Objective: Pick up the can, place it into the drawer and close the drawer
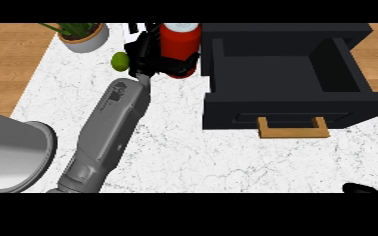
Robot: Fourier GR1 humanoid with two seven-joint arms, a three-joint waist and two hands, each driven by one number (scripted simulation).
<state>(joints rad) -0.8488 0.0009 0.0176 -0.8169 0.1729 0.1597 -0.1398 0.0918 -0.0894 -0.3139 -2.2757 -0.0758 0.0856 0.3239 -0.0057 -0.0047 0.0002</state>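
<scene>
Left hand (150,55) curled round the red can (181,41), upright just left of the open black drawer (284,114), white marble counter (192,155), wood (18,62) beyond it, right hand (360,188) a sliver bottom right, grip can't be told

Left hand (149,52) curled round can (181,37), forearm outstretched.

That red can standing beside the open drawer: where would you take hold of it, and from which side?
Around the red can at its round side wall, about mid-height, coming from its left. It stands upright, so the wall offers a curve to wrap, and the drawer crowds its right side. The left hand has its fingers curled round it just there.
</scene>
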